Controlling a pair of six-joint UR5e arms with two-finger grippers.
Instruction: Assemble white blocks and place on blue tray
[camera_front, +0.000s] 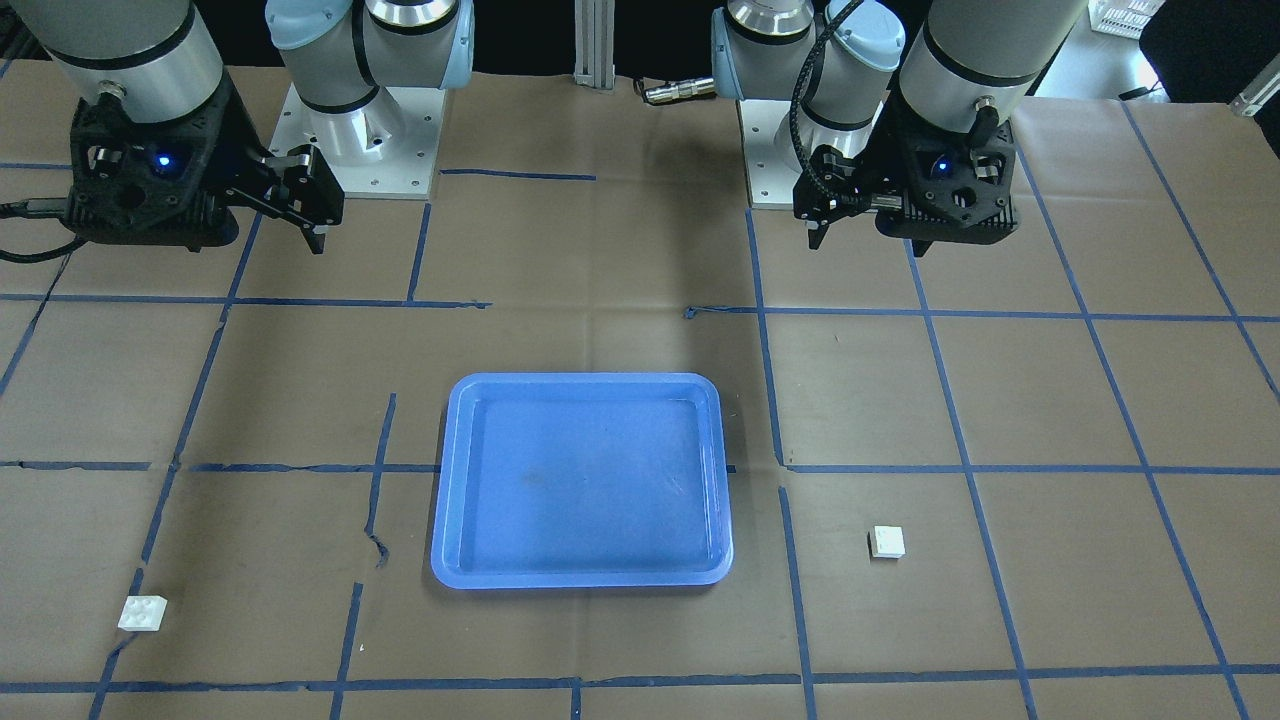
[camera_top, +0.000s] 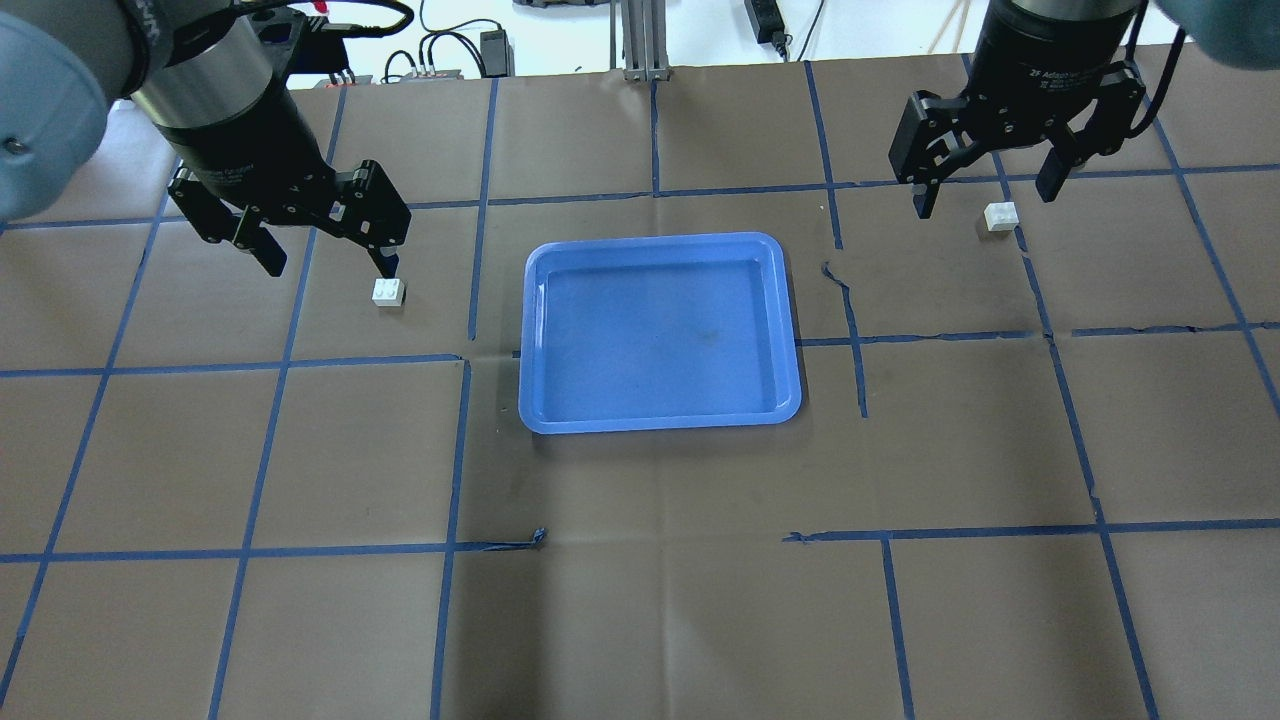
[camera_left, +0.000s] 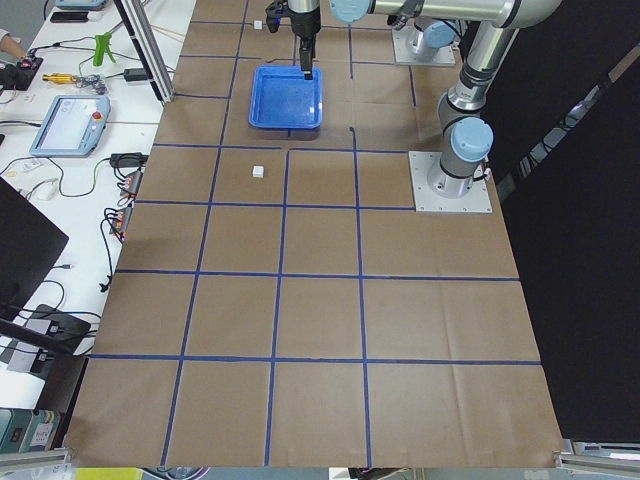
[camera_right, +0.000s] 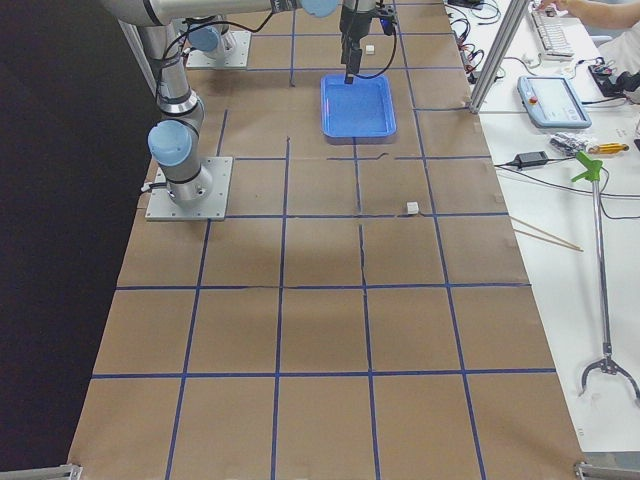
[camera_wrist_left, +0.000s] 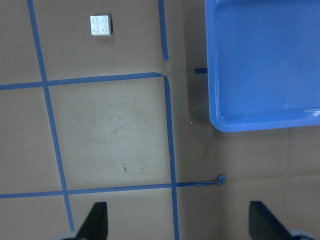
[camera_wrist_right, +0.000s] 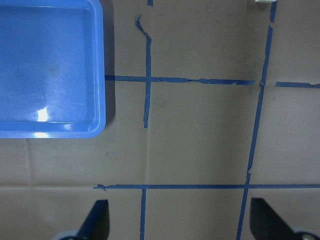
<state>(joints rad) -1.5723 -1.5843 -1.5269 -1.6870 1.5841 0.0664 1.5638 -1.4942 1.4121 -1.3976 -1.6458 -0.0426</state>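
The blue tray (camera_top: 660, 330) lies empty at the table's middle. One white block (camera_top: 388, 291), studs up, sits on the paper to its left. The other white block (camera_top: 1001, 216) sits far to its right. My left gripper (camera_top: 330, 262) is open and empty, raised above the table near the left block. My right gripper (camera_top: 982, 200) is open and empty, raised near the right block. The left wrist view shows its block (camera_wrist_left: 101, 26) at top left and the tray (camera_wrist_left: 265, 60) at right. The right wrist view shows the tray (camera_wrist_right: 50, 60) at left and its block (camera_wrist_right: 264, 2) cut by the top edge.
Brown paper with a blue tape grid covers the table (camera_top: 640, 600). Both arm bases (camera_front: 350, 140) stand at the robot's side of the table. A bench with tools and a pendant (camera_right: 555, 100) runs along the far side.
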